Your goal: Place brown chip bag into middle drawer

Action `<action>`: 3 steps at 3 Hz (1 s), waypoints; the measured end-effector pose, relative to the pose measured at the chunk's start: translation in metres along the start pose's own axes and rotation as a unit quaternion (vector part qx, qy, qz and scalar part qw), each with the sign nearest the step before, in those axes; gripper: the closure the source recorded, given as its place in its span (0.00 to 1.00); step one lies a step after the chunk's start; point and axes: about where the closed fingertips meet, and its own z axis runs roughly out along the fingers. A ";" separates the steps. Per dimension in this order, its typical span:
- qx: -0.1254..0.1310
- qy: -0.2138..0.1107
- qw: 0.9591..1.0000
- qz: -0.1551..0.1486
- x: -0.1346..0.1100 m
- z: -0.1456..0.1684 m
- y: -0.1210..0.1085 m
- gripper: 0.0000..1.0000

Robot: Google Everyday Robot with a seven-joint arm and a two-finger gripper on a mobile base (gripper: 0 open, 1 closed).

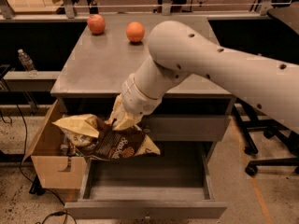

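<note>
My gripper (pixel 117 122) is shut on the brown chip bag (pixel 105 140), a crinkly dark-brown bag with tan-yellow ends and white script. It holds the bag by its top, hanging just above the back left part of the open middle drawer (pixel 149 190). The drawer is a wide shallow grey tray pulled out from the grey cabinet, with a small knob (pixel 147 215) on its front. The bag's left end sticks out past the drawer's left side, over the cardboard box. My big white arm (pixel 205 69) reaches in from the right across the cabinet top.
A red apple (pixel 96 24) and an orange (pixel 135 31) sit at the back of the cabinet top (pixel 93 69). An open cardboard box (pixel 51 164) stands on the floor left of the drawer. A water bottle (pixel 25 60) is at far left. Office chair legs (pixel 261 148) are at right.
</note>
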 end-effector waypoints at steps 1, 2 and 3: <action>-0.003 -0.009 1.000 0.010 0.027 0.026 0.016 1.00; 0.000 -0.018 1.000 0.012 0.055 0.056 0.031 1.00; 0.013 -0.031 0.999 0.006 0.091 0.097 0.039 1.00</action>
